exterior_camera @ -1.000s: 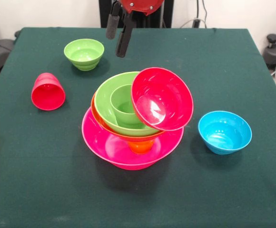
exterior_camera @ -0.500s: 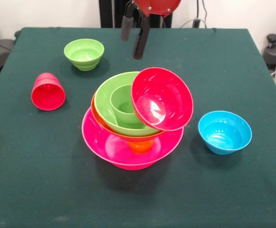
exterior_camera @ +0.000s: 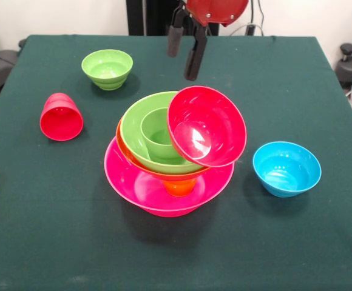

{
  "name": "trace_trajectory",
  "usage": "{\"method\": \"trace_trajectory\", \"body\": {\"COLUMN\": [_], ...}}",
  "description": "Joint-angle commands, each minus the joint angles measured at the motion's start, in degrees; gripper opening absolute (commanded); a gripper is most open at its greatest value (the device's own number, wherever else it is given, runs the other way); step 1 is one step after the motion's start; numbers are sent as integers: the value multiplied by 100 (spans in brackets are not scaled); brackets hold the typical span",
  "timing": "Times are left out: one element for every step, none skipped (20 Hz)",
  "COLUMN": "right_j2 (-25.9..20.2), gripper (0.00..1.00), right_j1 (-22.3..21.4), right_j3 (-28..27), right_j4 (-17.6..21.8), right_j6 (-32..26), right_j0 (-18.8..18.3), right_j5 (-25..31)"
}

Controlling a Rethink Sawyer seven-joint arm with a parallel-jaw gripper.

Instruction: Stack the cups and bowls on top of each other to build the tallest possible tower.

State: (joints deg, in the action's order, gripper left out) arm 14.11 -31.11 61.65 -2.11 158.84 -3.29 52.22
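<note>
Dark green tablecloth [exterior_camera: 297, 242] covers the table. Tower [exterior_camera: 170, 163] sits mid-cloth: pink bowl [exterior_camera: 139, 188] as base, an orange cup [exterior_camera: 180, 187] inside it, orange bowl's rim [exterior_camera: 122, 147] above, large green bowl [exterior_camera: 135, 130] holding a green cup [exterior_camera: 158, 133], red bowl [exterior_camera: 206, 126] tilted on its rim. Gripper [exterior_camera: 185, 51] hangs above the tower, fingers apart, empty. Beside the tower: blue bowl [exterior_camera: 286, 168], small green bowl [exterior_camera: 107, 68], red cup [exterior_camera: 60, 117] on its side.

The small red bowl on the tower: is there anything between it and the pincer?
Nothing visible. The pincer hangs open above and behind the tower, with only bare green table cloth showing between it and the small red bowl, which leans tilted on the large green bowl's rim.
</note>
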Motion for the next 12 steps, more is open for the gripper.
{"method": "trace_trajectory", "body": {"right_j2": [-705,-709,-720,-728,-732,-737,-737,-736,-742,-733,-724,-717], "gripper": [100,100,100,100,100,100,100,100,100,100,100,100], "right_j1": [275,272,272,287,294,302,341,362,374,407,429,456], "right_j3": [-55,-63,-69,-98,-115,-132,-209,-251,-260,-344,-399,-455], "right_j4": [462,468,471,471,476,481,477,481,468,472,476,487], "right_j6": [-1363,-1357,-1370,-1365,-1367,-1369,-1325,-1302,-1266,-1247,-1234,-1231], "right_j0": [-28,-24,-30,-38,-39,-41,-33,-31,-30,-33,-31,-33], "right_j5": [749,755,757,766,771,777,804,814,803,849,881,900]}}
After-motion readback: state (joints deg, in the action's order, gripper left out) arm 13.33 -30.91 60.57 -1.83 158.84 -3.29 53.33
